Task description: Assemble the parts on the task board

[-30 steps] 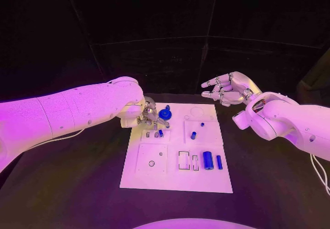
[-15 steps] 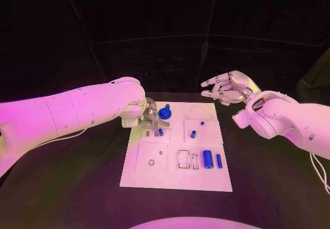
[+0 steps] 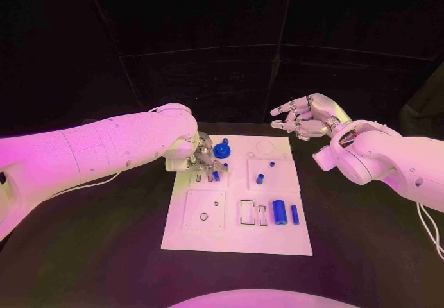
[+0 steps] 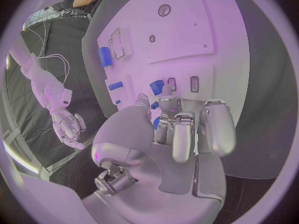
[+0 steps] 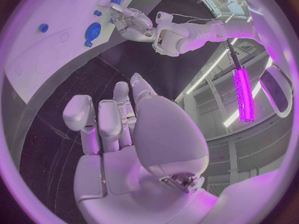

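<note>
At the far-left part of the task board, the left hand sits low over a small block w/ slots. Its fingers are drawn together, tips down, above a small blue peg right at a slot; in the head view the same peg pokes out just below the fingertips. Can't tell if the peg is already seated or just touching the opening. The right hand hangs above the table beyond the board's far-right corner, well apart from any part, fingers curled partway in, nothing between them.

Other parts on the board: blue round knob just beside the left hand, small upright pin mid-board, big blue cylinder and a slimmer blue bar lying side by side near the right edge, next to empty rectangular slots.

Handling, my read: the parts look like hard plastic, light, stiff, smooth, so probably slippery on metal fingertips and prone to twisting or popping out if squeezed off-centre. Not fragile. Best hold for the peg is prob. across its upper half, leaving the lower end free to enter the slot, kept upright. The cylinder likely rolls, so take it across its middle, from both long sides. The board is thin and could slide if pushed sideways.
</note>
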